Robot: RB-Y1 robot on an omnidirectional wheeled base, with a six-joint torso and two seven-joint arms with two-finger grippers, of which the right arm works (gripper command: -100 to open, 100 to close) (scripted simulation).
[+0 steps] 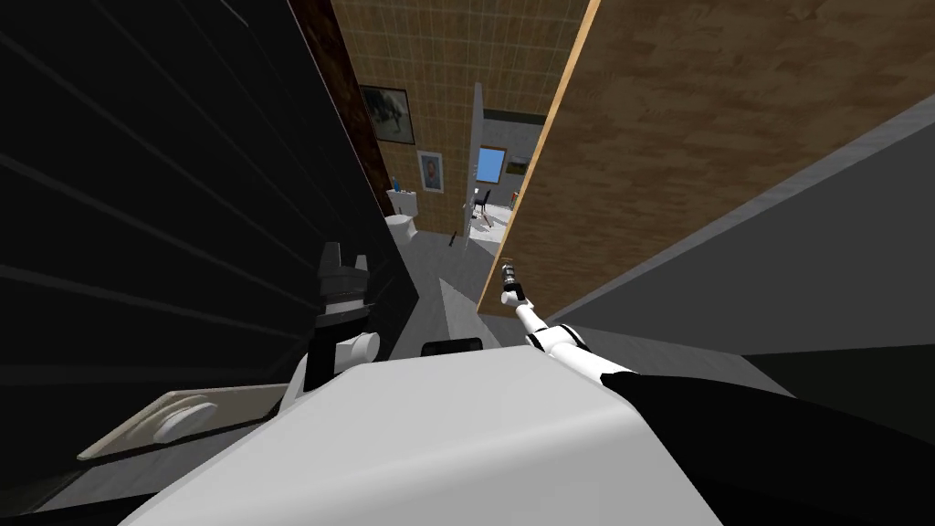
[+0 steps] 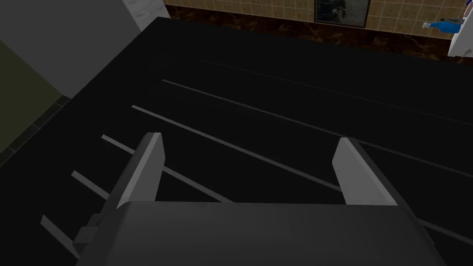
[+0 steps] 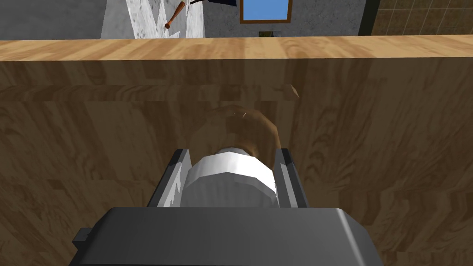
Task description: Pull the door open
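Door (image 3: 369,138) wood-grained — right jaws clamp its white knob (image 3: 228,173); left jaws wide.

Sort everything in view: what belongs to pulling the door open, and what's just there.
Job: wooden door; white knob; right gripper, jaws shut on the knob.
Just there: left gripper, jaws open by the dark slatted wall; toilet; framed picture; blue window.
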